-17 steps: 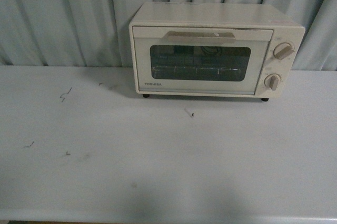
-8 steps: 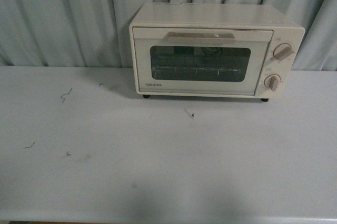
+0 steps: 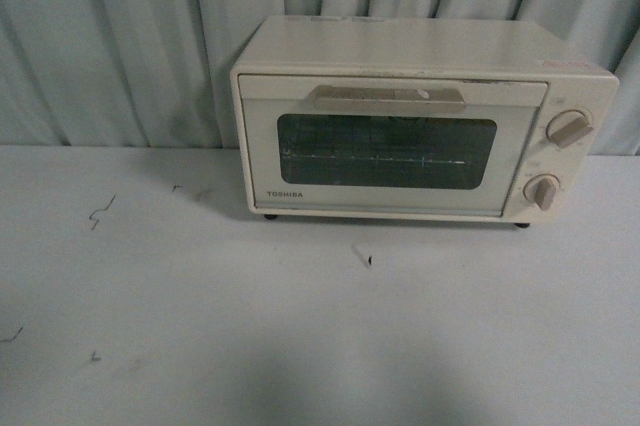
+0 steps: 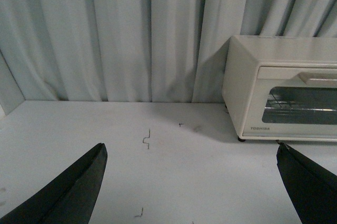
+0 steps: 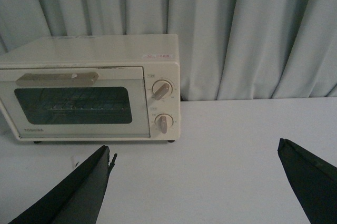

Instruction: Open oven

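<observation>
Left wrist view: the left hand [image 4: 190, 148] hangs wide open over the white bench [image 4: 158, 182], holding nothing. The right hand [image 5: 195, 148] is spread open too. Well ahead of both hands stands the cream oven [image 3: 420, 121], door shut, before a grey curtain [image 3: 120, 46].

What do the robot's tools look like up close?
The left tool and right tool each have two plain matte black fingers, broad at the base, tapering to a point. No cables or markings show, and the arms themselves are out of view.
</observation>
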`<state>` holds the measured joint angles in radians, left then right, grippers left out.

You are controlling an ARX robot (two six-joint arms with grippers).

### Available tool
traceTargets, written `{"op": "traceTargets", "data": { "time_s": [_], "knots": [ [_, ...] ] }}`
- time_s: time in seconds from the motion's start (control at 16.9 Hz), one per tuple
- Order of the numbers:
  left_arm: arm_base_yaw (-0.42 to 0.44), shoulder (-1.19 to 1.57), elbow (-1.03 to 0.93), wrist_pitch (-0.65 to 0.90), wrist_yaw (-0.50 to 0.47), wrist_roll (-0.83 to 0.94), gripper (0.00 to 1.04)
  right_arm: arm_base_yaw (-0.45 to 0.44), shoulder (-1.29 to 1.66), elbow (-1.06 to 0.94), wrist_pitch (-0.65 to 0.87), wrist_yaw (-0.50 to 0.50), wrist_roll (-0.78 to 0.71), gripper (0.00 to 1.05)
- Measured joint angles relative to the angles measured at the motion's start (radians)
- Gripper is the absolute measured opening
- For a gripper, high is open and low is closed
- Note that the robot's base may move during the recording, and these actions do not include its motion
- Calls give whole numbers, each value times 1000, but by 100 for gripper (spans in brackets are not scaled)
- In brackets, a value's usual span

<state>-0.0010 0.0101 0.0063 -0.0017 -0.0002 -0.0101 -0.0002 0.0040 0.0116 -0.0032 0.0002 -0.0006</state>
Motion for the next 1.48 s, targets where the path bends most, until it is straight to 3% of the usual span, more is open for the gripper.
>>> {"op": "traceTargets", "data": {
  "time_s": [0.47, 0.53, 0.59, 0.71, 0.77, 0.89, 1.48],
  "knots": [
    [0, 0, 0, -2, 0, 0, 98, 0, 0, 0, -1, 0, 0, 98],
    [-42, 82, 76, -218, -20, -113, 98, 0, 0, 0, -1, 0, 0, 98],
    [-217, 291, 167, -299, -121, -341, 98, 0, 0, 0, 0, 0, 0, 98],
    [-513, 579, 190, -106, -238, -779, 98, 0, 0, 0, 0, 2, 0, 98],
    [-628, 780, 210, 28, -264, -979, 98, 0, 0, 0, 0, 0, 0, 98],
    [-738, 1106, 280, 237, -260, -1241, 98, 0, 0, 0, -1, 0, 0, 98],
    [-768, 1595, 468, 487, -218, -1414, 98, 0, 0, 0, -1, 0, 0, 98]
  ]
}}
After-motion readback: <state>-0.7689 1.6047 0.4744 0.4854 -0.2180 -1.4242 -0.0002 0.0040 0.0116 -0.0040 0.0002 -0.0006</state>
